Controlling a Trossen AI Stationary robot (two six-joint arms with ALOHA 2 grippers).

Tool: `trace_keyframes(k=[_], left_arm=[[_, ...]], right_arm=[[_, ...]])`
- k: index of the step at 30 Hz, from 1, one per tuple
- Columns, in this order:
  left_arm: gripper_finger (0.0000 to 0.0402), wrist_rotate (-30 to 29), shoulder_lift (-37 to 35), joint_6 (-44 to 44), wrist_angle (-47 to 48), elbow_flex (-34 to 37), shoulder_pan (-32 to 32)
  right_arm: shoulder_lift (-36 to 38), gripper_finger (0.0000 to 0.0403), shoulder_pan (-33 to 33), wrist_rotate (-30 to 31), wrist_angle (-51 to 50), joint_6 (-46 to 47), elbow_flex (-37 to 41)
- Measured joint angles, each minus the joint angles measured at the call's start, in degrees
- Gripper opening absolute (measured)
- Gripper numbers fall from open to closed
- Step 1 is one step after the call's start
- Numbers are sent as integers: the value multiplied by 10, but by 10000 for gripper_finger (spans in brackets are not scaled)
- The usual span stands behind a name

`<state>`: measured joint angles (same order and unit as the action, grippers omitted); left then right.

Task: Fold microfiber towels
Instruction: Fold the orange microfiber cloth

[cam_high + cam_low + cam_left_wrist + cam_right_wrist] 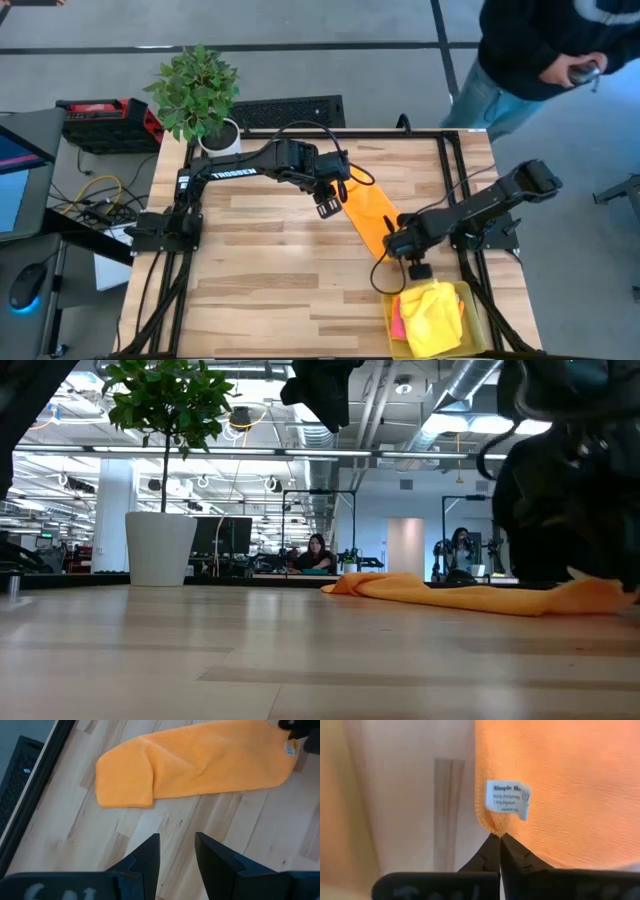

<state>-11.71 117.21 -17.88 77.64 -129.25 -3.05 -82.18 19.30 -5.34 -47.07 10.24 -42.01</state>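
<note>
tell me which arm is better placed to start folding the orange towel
Right, likely. The right gripper is shut on a corner of the orange towel, by its label. The left gripper hovers open, short of it.

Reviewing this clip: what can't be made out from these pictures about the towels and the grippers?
- High view: the right gripper covers one end of the orange towel.
- High view: the pink towel in the yellow tray is mostly buried under the yellow towel.
- Low view: tray and its towels are out of frame.
- Right wrist view: care label text partly unreadable.
</note>
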Motion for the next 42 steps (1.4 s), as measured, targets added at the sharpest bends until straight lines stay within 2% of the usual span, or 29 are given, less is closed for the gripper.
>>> trace_keyframes(k=[7,13,18,21,23,28,30,34,42], left_arm=[[116,0,0,10,-33,10,14],[116,-1,5,28,-85,12,29],[116,-1,22,32,-142,10,43],[116,-5,44,32,-155,13,50],[116,-13,63,26,-206,13,55],[116,-28,89,22,-256,13,66],[116,-36,100,20,-297,12,70],[116,-59,108,9,-321,12,77],[116,-62,130,16,-375,13,80]], right_arm=[[99,8,-41,8,-75,31,-41],[177,4,-83,37,-80,52,-69],[212,3,-123,61,-84,49,-96],[216,2,-144,79,-83,49,-114],[215,2,-159,91,-82,46,-126],[213,1,-185,101,-95,32,-147],[210,1,-187,101,-82,29,-155],[207,1,-193,102,-96,13,-161],[204,1,-200,102,-102,-3,-160]])
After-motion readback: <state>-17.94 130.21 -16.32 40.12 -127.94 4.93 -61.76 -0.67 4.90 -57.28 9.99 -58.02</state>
